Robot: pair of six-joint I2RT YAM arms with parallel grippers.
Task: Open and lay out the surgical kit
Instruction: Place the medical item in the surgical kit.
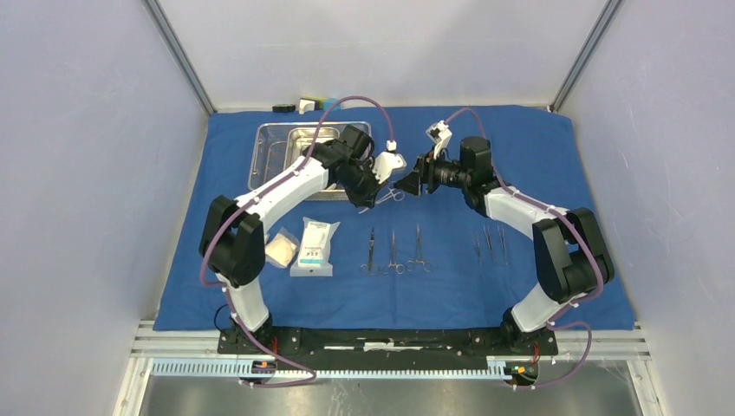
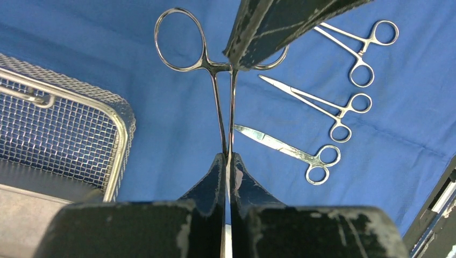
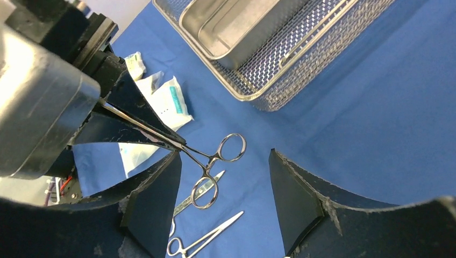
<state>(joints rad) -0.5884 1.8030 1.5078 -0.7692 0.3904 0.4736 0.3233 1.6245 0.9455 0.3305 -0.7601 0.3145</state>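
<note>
Looking down from above: both arms meet over the blue cloth (image 1: 563, 156), just off the near right corner of the mesh basket (image 1: 263, 160) with its pan (image 1: 328, 137). Packets (image 1: 314, 247) and a row of instruments (image 1: 394, 253) lie nearer the arm bases.

Left wrist view: left end effector (image 2: 226, 161) clenched on the tips of a clamp (image 2: 218, 102), held above the cloth.

Right wrist view: right end effector (image 3: 225, 156) released, jaws wide apart, the clamp's rings between them.
</note>
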